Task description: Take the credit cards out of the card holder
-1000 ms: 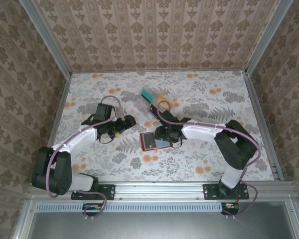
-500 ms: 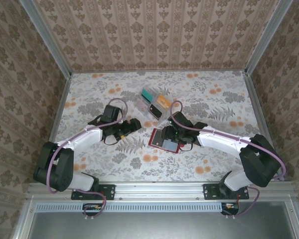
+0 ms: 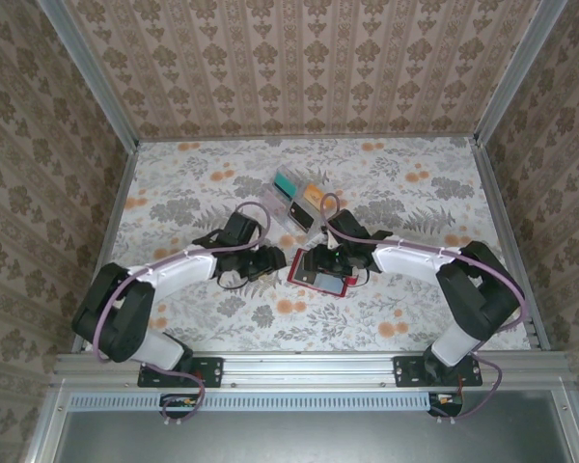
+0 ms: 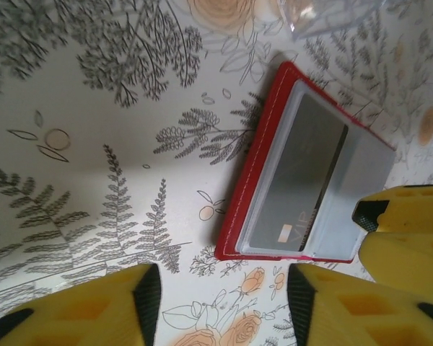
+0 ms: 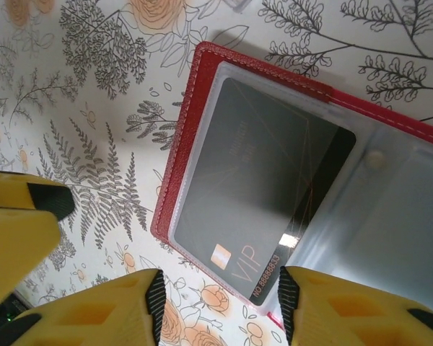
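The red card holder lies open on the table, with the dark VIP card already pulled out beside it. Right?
No. The card sits inside the clear sleeve of the holder, as the right wrist view shows. The holder does lie open on the table.

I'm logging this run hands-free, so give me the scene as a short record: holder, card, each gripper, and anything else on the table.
holder: flat red rectangular card holder, lying open on the floral table
card: dark grey plastic card marked VIP, inside the holder's clear sleeve, not yet out
left gripper: open, beside the holder, empty
right gripper: open, at the holder's edge, empty
other: clear plastic rack with teal and orange cards, beyond the holder
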### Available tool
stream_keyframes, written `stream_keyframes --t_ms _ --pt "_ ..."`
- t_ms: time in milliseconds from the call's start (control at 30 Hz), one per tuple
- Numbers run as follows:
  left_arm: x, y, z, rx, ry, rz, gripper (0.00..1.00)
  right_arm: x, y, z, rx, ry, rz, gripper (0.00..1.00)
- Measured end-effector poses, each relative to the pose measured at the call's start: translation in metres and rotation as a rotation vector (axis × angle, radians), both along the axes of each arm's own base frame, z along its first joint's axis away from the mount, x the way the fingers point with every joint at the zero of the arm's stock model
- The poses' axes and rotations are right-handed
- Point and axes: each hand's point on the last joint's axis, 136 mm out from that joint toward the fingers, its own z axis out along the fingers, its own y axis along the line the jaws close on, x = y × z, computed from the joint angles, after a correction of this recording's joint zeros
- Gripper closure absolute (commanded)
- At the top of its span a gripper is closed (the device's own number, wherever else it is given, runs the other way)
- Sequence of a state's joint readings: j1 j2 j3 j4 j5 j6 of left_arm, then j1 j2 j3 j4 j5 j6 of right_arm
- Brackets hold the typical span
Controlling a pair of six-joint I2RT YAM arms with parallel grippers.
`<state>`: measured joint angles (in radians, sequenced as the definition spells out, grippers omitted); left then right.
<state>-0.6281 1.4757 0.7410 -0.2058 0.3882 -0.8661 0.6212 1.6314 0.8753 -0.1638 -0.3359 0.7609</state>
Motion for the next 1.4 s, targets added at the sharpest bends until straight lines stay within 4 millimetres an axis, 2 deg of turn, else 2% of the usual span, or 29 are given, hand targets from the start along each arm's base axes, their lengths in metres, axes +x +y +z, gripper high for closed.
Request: stream_keyframes --t_ms 133,433,633,833,1100,1400 --pt "-0.002 -0.011 -0.009 0.01 0.023 -0.028 0.6 0.003 -0.003 -0.004 -0.001 0.013 -0.022 0.58" --pt "0.026 -0.043 0.009 -0.016 -0.042 -0.084 0.71 0.009 -0.022 -0.02 -0.01 0.063 -0.192 0.63" --pt "0.032 -0.053 -0.003 -0.003 -0.027 -0.112 0.76 0.016 -0.017 -0.019 0.031 0.059 -0.243 0.68" --pt "0.03 -0.054 -0.016 0.018 -0.001 -0.119 0.79 0.017 -0.017 -0.019 0.04 0.066 -0.26 0.73" --pt "0.031 -0.053 -0.017 0.02 0.004 -0.108 0.85 0.017 -0.018 -0.025 0.029 0.078 -0.266 0.73" --pt "0.027 -0.05 -0.03 0.043 0.033 -0.104 0.85 0.018 -0.016 -0.031 0.034 0.085 -0.264 0.79"
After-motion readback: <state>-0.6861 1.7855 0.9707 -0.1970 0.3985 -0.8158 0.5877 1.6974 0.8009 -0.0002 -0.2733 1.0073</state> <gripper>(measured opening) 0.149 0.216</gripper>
